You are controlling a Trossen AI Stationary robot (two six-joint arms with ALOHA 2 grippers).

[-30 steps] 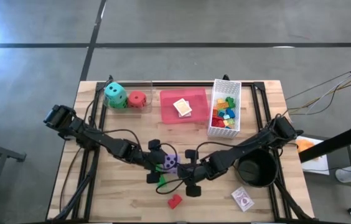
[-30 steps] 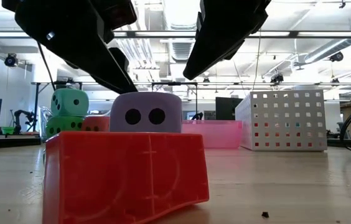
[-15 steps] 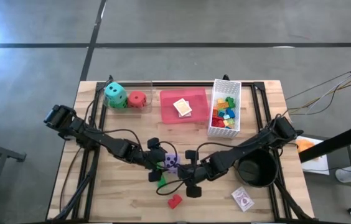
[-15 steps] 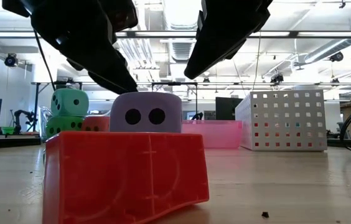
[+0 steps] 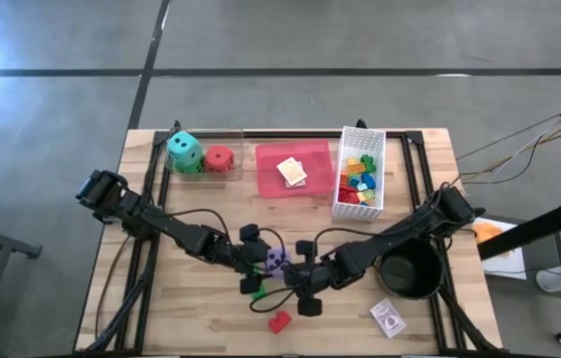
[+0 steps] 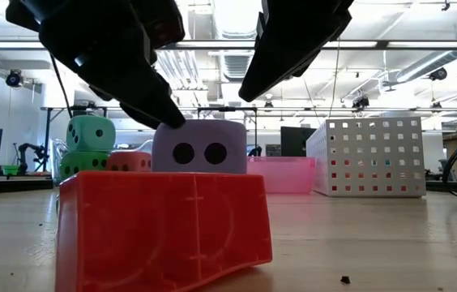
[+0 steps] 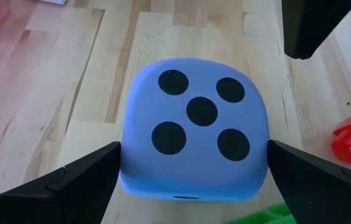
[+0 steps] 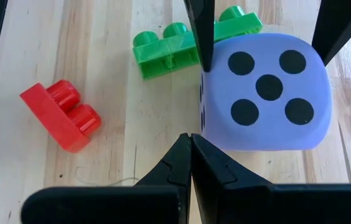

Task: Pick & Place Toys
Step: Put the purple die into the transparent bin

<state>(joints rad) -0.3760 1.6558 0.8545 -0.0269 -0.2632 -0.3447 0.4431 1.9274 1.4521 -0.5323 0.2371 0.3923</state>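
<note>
A purple die [image 7: 194,130] shows five black dots on its top face, beside a green brick [image 8: 182,40] and a red brick [image 8: 63,115]. Teal die [image 5: 184,149] and red die [image 5: 220,158] carry dark dots; the tray [image 5: 315,184] is pink.

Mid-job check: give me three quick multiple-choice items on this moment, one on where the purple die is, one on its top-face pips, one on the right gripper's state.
1. Where is the purple die?
A. in the white basket
B. on the table between the left gripper's open fingers
C. in the black pot

2. How many pips show on its top face?
A. two
B. four
C. five

3. The right gripper's fingers are:
A. shut, holding nothing
B. wide open
C. shut on a red brick

Answers: 1 B, the left wrist view shows a finger on each side of the die; 2 C, five black dots face up; 3 A, its fingers meet with nothing between them beside the die.
</note>
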